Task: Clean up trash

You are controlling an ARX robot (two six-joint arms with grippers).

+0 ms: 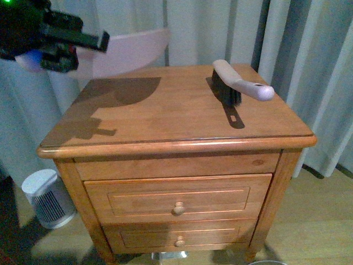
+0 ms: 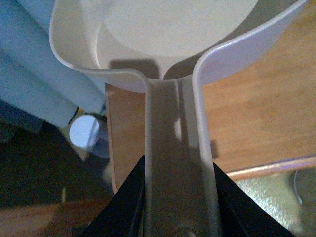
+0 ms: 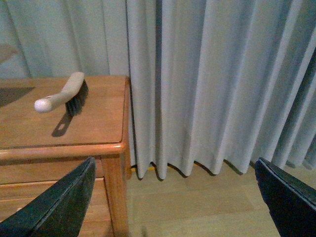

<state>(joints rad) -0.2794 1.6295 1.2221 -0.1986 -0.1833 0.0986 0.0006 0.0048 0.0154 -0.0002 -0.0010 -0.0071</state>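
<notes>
My left gripper (image 1: 77, 49) is shut on the handle of a pinkish dustpan (image 1: 132, 52) and holds it in the air over the back left corner of the nightstand. In the left wrist view the jaws (image 2: 177, 207) clamp the handle, and the dustpan's scoop (image 2: 177, 29) looks empty. My right gripper (image 3: 173, 197) is open and empty, low beside the nightstand's right side, over the floor. No white trash wad shows in any view.
A hand brush (image 1: 237, 83) with a pale handle and black bristles lies on the wooden nightstand (image 1: 165, 127) at the back right, also in the right wrist view (image 3: 61, 94). Grey curtains (image 3: 207, 84) hang behind. A small white round appliance (image 1: 47, 199) stands on the floor left of the nightstand.
</notes>
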